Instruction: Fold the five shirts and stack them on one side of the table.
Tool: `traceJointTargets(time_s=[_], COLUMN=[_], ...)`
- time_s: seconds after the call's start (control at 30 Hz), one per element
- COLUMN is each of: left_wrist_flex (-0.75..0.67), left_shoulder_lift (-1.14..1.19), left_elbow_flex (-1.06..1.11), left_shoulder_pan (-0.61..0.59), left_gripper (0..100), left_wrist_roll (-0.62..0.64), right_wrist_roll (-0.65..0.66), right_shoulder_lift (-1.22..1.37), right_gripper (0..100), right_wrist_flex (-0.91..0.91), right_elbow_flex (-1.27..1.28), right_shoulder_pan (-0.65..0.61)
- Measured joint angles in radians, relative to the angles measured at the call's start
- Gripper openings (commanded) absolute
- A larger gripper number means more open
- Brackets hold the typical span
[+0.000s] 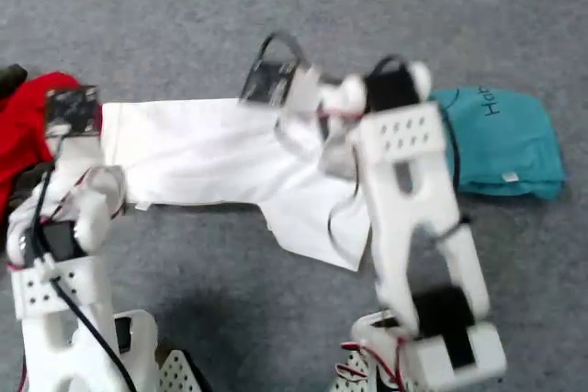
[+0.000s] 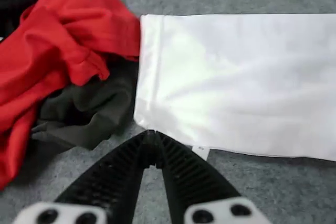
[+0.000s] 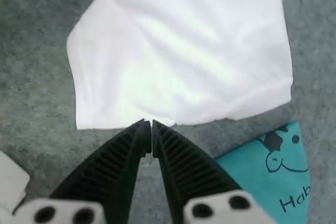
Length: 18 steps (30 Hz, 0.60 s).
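Centrally on the grey-covered table (image 1: 184, 25) lies the white shirt (image 1: 202, 149), spread flat and partly folded, with one sleeve-like flap angled towards the arms' bases. The left gripper (image 2: 150, 141) has its black ribbed jaws pressed together, and their tips meet right at the shirt's hem, at the corner nearest the red shirt (image 2: 58, 35). Whether any cloth is caught between them cannot be told. The red shirt is crumpled in a heap at the table's left side, lying over a dark garment (image 2: 84, 114) (black or very dark grey) that touches the white shirt's edge.

The right gripper (image 3: 147, 129) also has its jaws together. Its tips sit at the white shirt's edge on the side facing the teal shirt (image 1: 501, 140), and here too a pinch of fabric cannot be confirmed. The teal shirt, folded and bearing a dark print, lies on the table's right side, just beside the white shirt with a narrow strip of grey between them.
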Motion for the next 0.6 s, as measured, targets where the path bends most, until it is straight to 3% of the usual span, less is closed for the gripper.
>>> traceJointTargets(time_s=[0.13,0.33,0.43,0.53,0.6], left_wrist_flex=[0.000,-0.002,-0.008,-0.049,-0.112], left_shoulder_lift=[-0.023,-0.023,-0.025,-0.026,-0.014], left_elbow_flex=[0.049,0.114,0.123,0.123,0.107], left_shoulder_pan=[-0.061,-0.075,-0.077,-0.077,-0.077], left_gripper=[3,3,3,3,3], left_wrist_roll=[0.000,0.000,-0.002,0.009,0.049], right_wrist_roll=[0.006,-0.052,-0.115,-0.170,-0.209], right_shoulder_lift=[-0.160,-0.198,-0.198,-0.190,-0.129], right_gripper=[2.1,14.8,11.3,1.6,2.0], right_wrist_flex=[-0.186,-0.427,-0.522,-0.555,-0.555], right_elbow_flex=[0.319,0.692,0.692,0.598,0.480], right_shoulder_pan=[-0.057,-0.157,-0.157,-0.120,-0.068])
